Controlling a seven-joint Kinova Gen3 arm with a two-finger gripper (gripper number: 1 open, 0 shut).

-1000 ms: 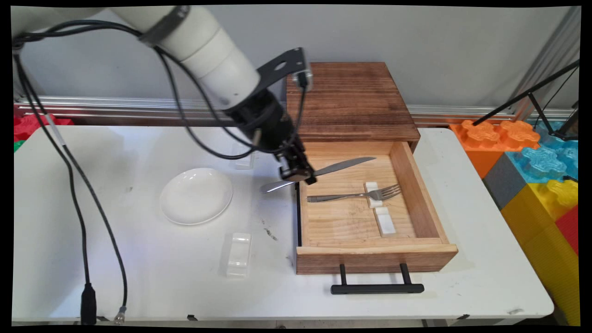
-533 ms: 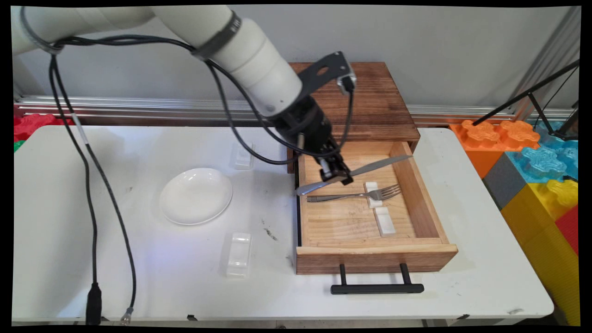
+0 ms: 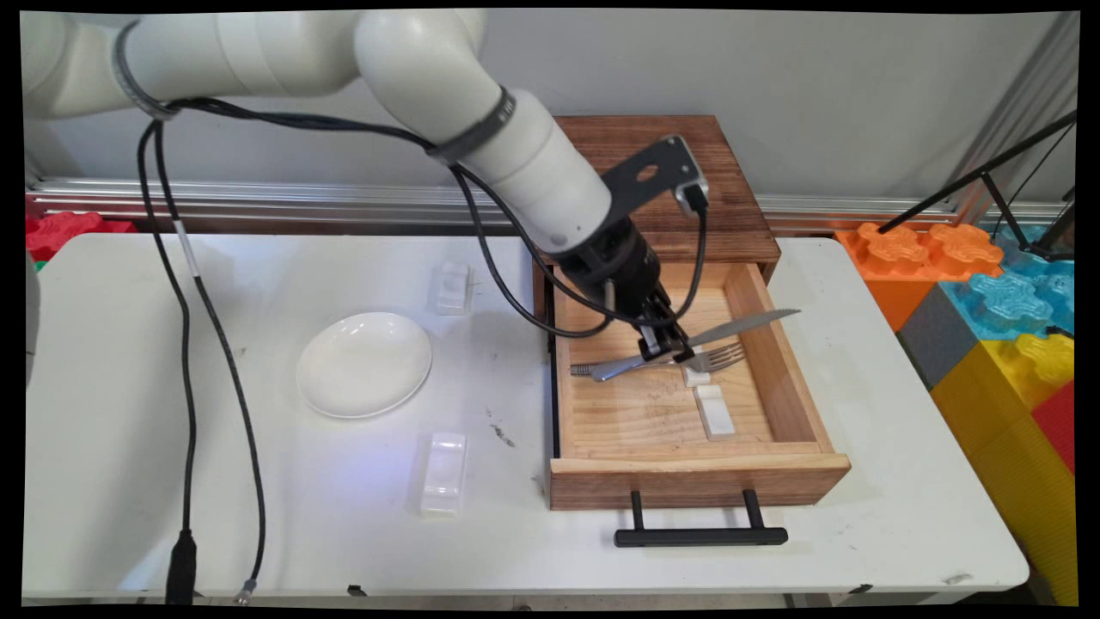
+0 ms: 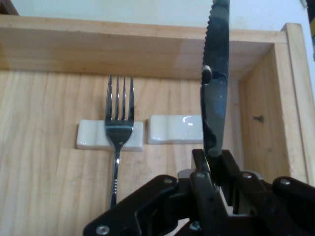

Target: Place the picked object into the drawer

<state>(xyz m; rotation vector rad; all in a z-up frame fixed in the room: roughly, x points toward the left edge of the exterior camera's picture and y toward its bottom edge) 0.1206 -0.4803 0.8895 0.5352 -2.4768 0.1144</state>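
Knife [image 3: 726, 329] sat clamped in the claw [image 3: 666, 350], which was closed on its middle and held it over the open wooden drawer [image 3: 778, 361], serrated blade pointing toward the drawer's right wall. Just beside it, a fork [image 3: 679, 361] lay with its neck on 1 white cutlery rest [image 4: 93, 135]; a 2nd rest [image 4: 174, 129] sat empty below the blade. On the bench [image 3: 258, 516] stood a white plate [image 3: 364, 364].

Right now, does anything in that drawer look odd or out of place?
Only mildly: the knife clamped in the gripper pokes its tip past the drawer's right wall. The fork sits on its rest, with the second rest unoccupied.
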